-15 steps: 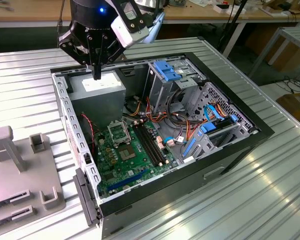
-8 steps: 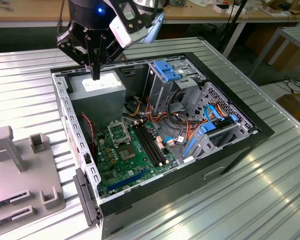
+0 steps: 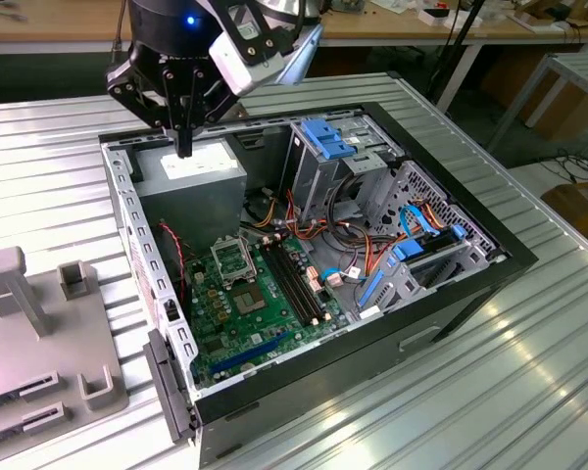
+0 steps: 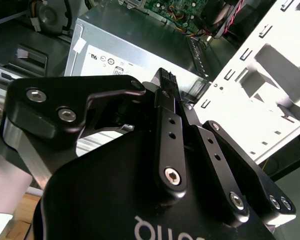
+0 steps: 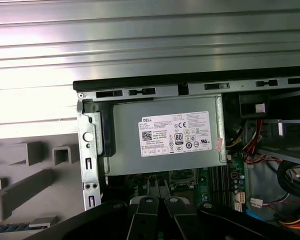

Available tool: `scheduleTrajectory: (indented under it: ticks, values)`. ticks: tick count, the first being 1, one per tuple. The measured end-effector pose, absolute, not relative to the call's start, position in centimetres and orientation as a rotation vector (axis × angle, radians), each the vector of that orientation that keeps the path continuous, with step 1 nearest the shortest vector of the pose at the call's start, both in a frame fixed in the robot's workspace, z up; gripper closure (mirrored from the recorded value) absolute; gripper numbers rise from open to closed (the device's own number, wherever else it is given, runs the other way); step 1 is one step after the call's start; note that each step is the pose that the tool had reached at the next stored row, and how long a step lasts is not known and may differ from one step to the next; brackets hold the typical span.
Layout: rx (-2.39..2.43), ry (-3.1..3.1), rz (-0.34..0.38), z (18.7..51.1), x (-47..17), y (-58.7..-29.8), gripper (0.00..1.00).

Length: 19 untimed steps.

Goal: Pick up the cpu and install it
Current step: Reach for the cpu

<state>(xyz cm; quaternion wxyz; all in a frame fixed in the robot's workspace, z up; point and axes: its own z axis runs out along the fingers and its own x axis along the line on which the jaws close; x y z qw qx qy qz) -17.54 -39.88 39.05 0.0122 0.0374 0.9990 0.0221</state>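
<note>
Hovering jaws well apart from cpu

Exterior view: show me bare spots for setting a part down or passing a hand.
Bare ribbed table lies between the computer case and the exterior view's right edge. Inside, cables crowd the motherboard and drive cage; the gripper hangs over the power supply.
</note>
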Motion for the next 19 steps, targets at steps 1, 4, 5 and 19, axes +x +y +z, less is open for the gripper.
scheduleTrajectory:
  ticks: [1,4,5,19]
  values:
    - [0.117,3.114,0.069,39.0,-17.6,-39.9,0.89]
    - [0.117,3.114,0.069,39.0,-17.8,-39.9,0.89]
    - [0.117,3.114,0.069,39.0,-17.8,-39.9,0.89]
    - [0.117,3.114,0.069,39.0,-18.7,-39.9,0.89]
